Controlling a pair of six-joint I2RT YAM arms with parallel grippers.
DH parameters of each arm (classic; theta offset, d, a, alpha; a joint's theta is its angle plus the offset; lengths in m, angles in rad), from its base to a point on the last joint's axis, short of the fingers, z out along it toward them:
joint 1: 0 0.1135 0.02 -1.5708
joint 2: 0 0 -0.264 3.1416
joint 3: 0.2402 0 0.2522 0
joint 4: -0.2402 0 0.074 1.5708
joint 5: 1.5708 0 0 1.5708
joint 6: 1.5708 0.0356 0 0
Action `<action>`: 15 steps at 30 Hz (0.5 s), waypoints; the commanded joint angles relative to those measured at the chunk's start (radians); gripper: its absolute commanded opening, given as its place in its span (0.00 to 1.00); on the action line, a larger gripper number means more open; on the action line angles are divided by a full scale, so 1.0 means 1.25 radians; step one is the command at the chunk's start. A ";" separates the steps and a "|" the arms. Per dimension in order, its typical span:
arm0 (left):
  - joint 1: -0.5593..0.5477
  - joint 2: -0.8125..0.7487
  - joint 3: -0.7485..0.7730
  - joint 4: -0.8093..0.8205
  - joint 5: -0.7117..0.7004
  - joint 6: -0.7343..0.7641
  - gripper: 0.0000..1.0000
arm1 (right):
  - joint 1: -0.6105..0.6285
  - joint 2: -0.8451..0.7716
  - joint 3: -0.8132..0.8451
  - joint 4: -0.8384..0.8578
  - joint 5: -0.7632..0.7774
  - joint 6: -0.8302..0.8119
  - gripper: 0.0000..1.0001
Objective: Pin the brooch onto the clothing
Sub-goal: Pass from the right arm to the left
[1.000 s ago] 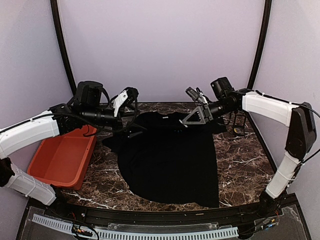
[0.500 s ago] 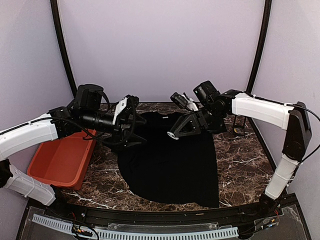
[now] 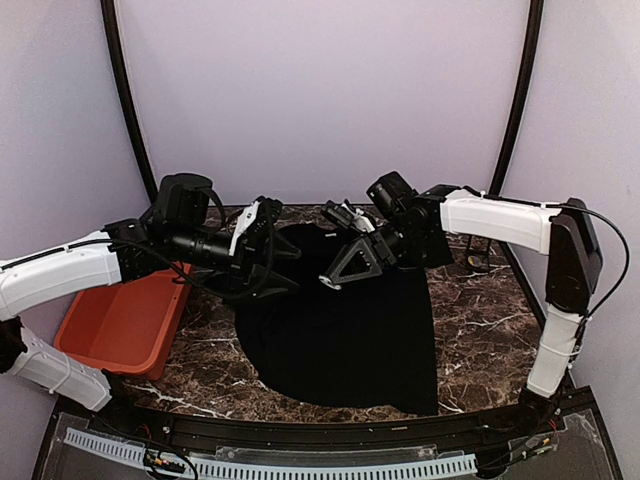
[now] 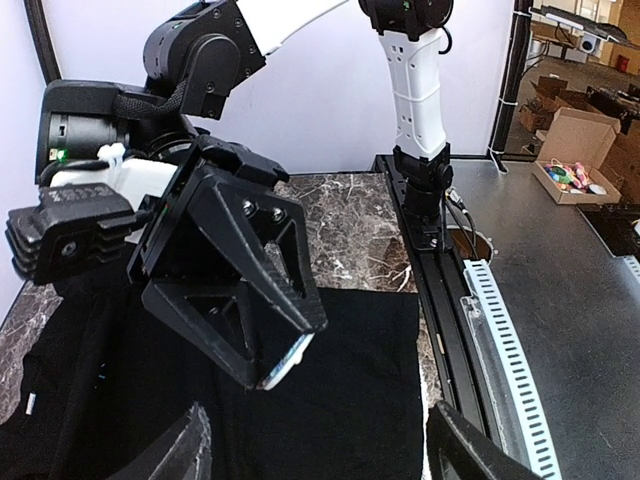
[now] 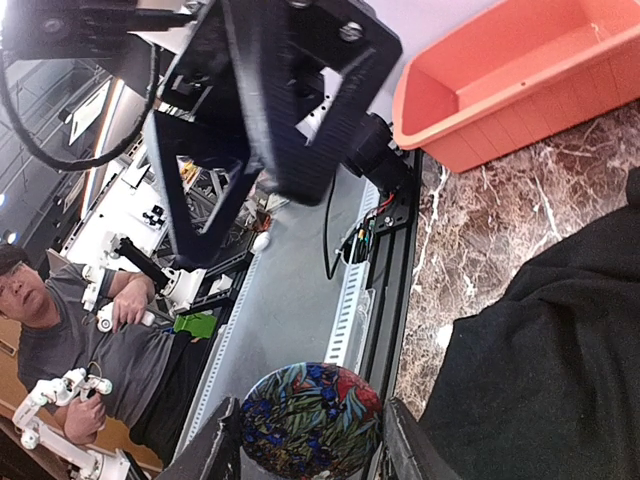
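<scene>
Black T-shirt (image 3: 340, 330) lies flat at the worktop's (image 3: 480, 320) centre, presenting fabric for pinning. Right end effector (image 5: 312, 440) pinches the floral brooch (image 5: 312, 415) above the shirt's middle; left end effector (image 4: 325, 450), fingers spread, faces it, likely to take a hold.

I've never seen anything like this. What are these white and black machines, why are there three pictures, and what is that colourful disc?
These are two robot arms bolted at the near edge of a marble table. One picture looks down from above; the other two come from small cameras on each wrist. A black T-shirt lies spread on the table, with an orange tub beside it. The right arm pinches a round flowered brooch in its jaws. The left arm hovers over the shirt, jaws open, holding nothing.
</scene>
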 commanded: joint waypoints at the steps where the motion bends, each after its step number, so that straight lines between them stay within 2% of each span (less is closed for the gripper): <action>1: -0.011 0.027 0.007 0.015 0.027 -0.002 0.73 | 0.008 0.023 0.026 -0.007 0.009 0.018 0.36; 10: -0.043 0.090 0.068 -0.057 -0.014 0.051 0.68 | 0.008 0.027 0.015 0.005 0.007 0.037 0.36; 15: -0.094 0.122 0.109 -0.134 -0.102 0.112 0.65 | 0.008 0.024 0.002 0.021 0.007 0.052 0.35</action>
